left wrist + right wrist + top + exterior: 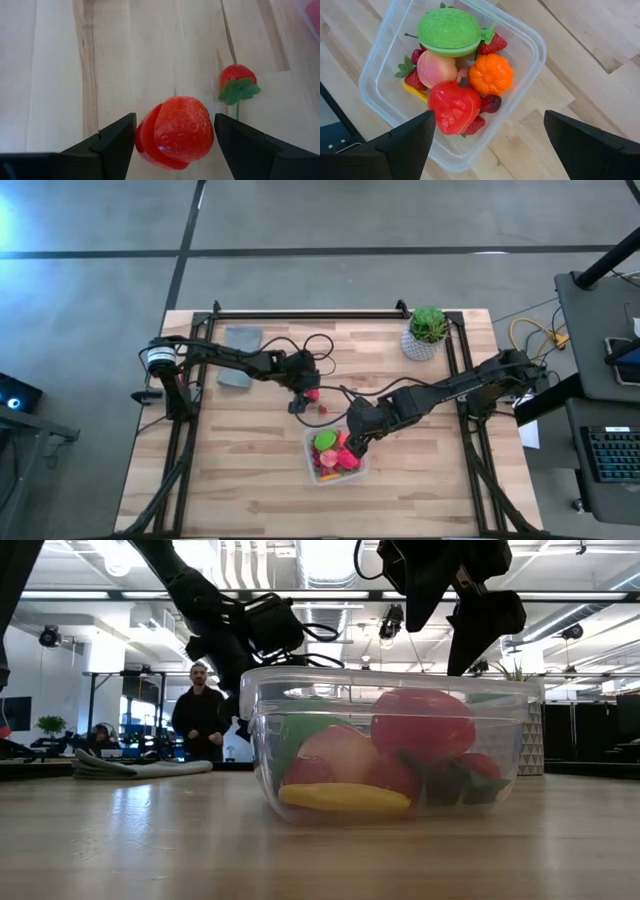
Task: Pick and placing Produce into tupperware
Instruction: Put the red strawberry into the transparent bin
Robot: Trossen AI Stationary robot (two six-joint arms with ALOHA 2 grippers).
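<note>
Tupperware (530, 55) sits on the worktop (240, 470) nearer its front edge, packed with produce (457, 75) to the rim. The right gripper (487, 137) hangs just above it, jaws wide and empty. Behind the tupperware, across bare wood, the left gripper (175, 137) has its jaws around a red strawberry (175, 132); a second strawberry (238, 80) lies just beside it.

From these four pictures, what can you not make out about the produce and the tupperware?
- Whether the left end effector grips the strawberry: left wrist view, contact unclear; tiny in the high view.
- The bottom layer in the tupperware: right wrist view, covered by the green piece, peach and red piece.
- The loose strawberry on the table: low view, hidden behind the tupperware.
</note>
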